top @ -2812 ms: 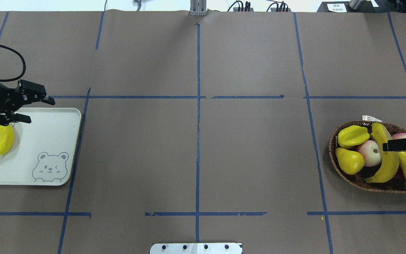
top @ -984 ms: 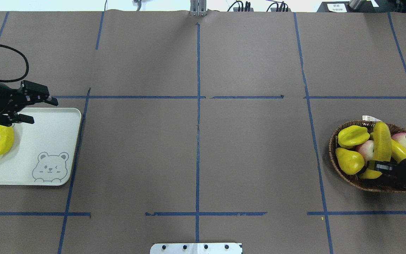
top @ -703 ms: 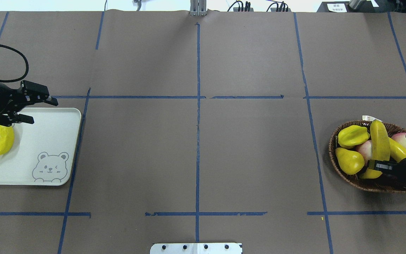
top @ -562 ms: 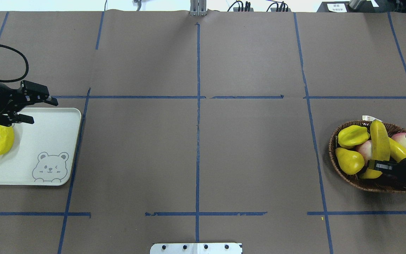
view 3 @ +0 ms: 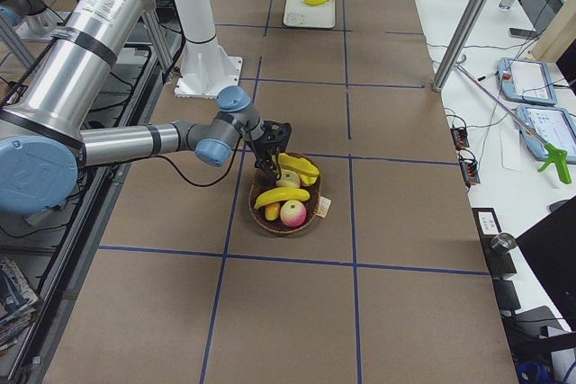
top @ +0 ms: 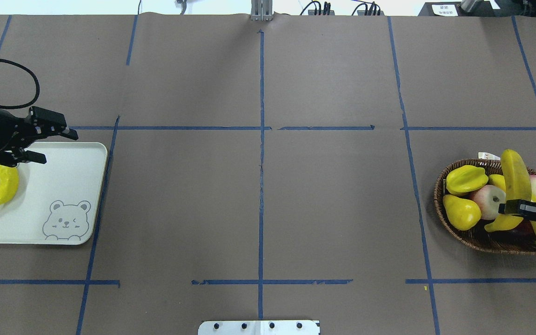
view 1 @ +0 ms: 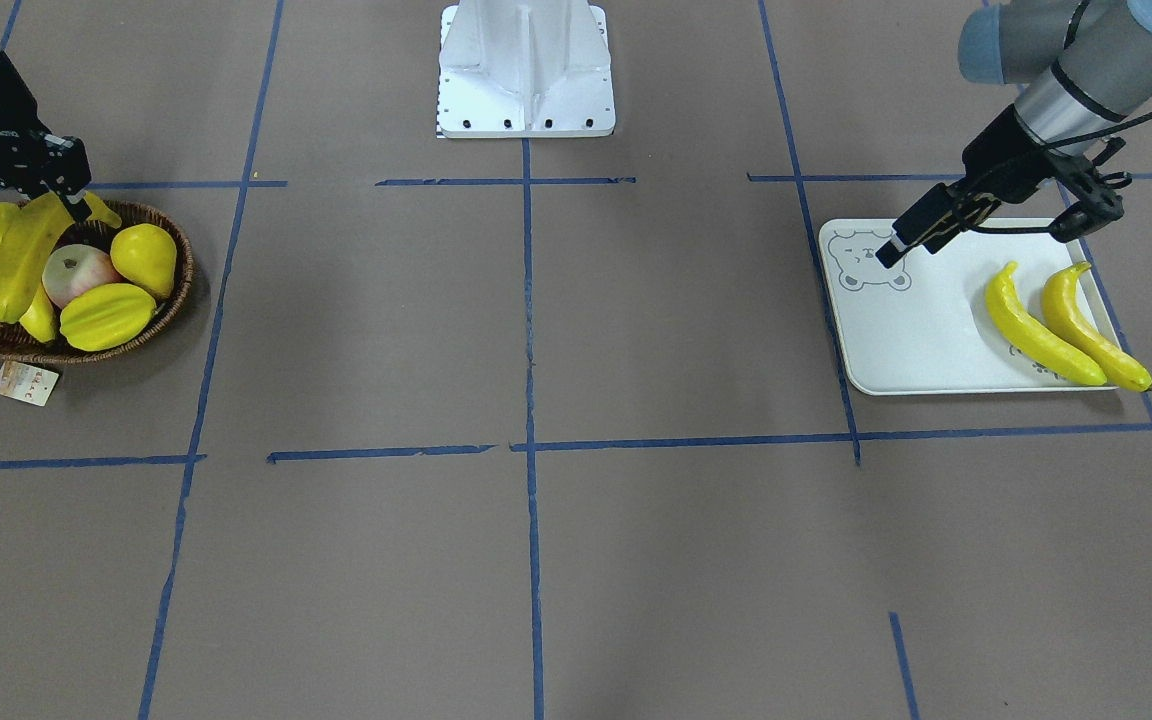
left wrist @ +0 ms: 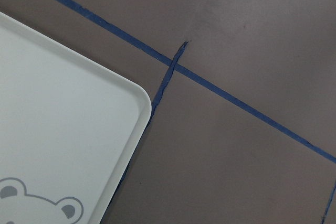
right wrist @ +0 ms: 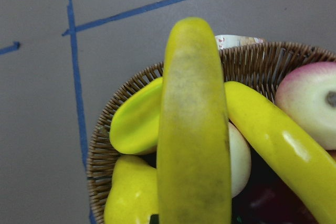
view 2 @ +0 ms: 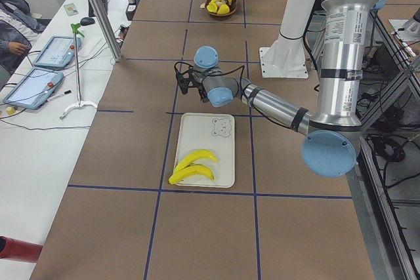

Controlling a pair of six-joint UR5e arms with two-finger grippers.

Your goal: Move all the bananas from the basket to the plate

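Note:
My right gripper (top: 513, 208) is shut on one banana (top: 515, 177) near its lower end and holds it up, tilted, above the wicker basket (top: 439, 188). It stands in the middle of the right wrist view (right wrist: 194, 129). A second banana (right wrist: 278, 140) lies in the basket under it. Two more bananas (top: 3, 186) (view 1: 1091, 325) lie on the left part of the pale bear-print plate (top: 63, 186). My left gripper (top: 58, 148) is open and empty above the plate's far edge, beside those bananas.
The basket also holds a yellow starfruit (top: 465, 179), a yellow pear (top: 461, 212) and two pink apples (top: 486, 201). A paper tag (view 1: 24, 383) lies by the basket. The robot base (view 1: 526, 70) stands at the middle of the table's near edge. Blue tape lines cross the brown table.
My right gripper came down into the basket, shut on the banana and raised it; the banana now stands higher and farther back. My left gripper has barely moved.

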